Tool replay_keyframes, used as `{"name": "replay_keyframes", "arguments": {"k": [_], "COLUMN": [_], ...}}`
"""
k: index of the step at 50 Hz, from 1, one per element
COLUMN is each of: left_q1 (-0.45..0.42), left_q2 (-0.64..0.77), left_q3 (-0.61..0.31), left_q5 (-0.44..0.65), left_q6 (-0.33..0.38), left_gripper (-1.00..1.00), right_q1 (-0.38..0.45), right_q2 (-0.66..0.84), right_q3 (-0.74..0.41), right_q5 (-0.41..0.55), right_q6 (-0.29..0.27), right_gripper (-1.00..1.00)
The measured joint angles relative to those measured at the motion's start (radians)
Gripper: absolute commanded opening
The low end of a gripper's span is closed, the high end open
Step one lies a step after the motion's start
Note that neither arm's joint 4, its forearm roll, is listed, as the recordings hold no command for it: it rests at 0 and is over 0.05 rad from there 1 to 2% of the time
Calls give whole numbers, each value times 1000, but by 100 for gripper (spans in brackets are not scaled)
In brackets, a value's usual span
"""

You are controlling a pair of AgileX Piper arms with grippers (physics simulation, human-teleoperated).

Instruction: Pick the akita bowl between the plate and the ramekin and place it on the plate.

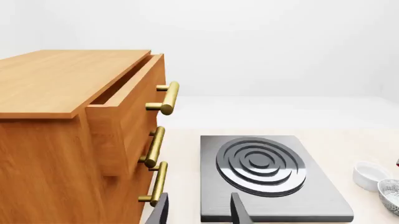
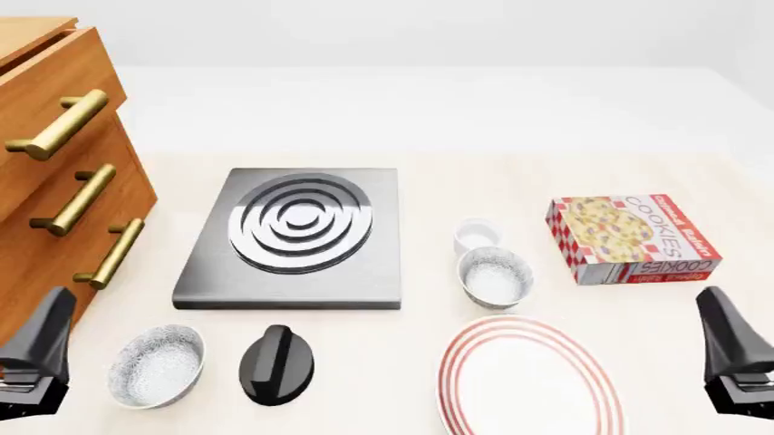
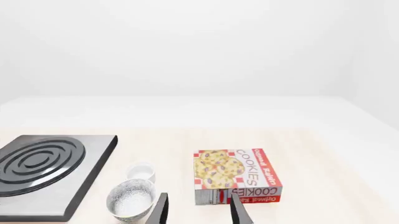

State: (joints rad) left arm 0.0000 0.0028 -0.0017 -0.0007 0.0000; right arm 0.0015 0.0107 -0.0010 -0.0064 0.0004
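Left wrist view: left claw [image 1: 199, 212] shows two dark fingers spread apart, nothing between them. Ahead of it we see the wooden drawer chest [image 1: 68, 130] with brass handles and the grey hob plate [image 1: 265, 175]. The ramekin [image 1: 369, 175] and a sliver of the akita bowl [image 1: 391, 195] sit at the frame edge, well apart from this claw.

Front view: target akita bowl [image 2: 495, 276] stands upright on the tabletop [image 2: 423, 118], just beside the ramekin [image 2: 478, 236] on its far side and near the plate [image 2: 530, 378] on its near side. Plate sits at the tabletop's near edge, right of centre. A look-alike speckled bowl [image 2: 156, 365] sits near the near-left corner beside a black knob [image 2: 275, 362]; that one is not ours. Cookie box [image 2: 632, 239] lies toward the right edge. Both claws hang low at the near corners, clear of everything.

Right wrist view: right claw [image 3: 199, 212] is open too, fingers apart and empty. Bowl [image 3: 131, 200] is just off to one side of it, ramekin [image 3: 141, 171] beyond, cookie box [image 3: 236, 176] ahead.

Handling, our read: bowl looks rigid, glazed, light, likely slick and chippable. We'd use the right arm, come down over the rim and pinch one wall, inside and outside, on the side away from the ramekin. Set it down gently on the plate.
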Motion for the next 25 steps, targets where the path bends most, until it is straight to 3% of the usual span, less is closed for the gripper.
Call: {"name": "replay_keyframes", "arguments": {"k": [25], "left_q1": [0], "left_q2": [4], "left_q3": [-2], "left_q5": [-1], "left_q6": [0], "left_gripper": [100], "right_q1": [18], "right_q2": [58], "right_q3": [-22], "right_q5": [-10], "right_q6": [-11], "right_gripper": [100]}}
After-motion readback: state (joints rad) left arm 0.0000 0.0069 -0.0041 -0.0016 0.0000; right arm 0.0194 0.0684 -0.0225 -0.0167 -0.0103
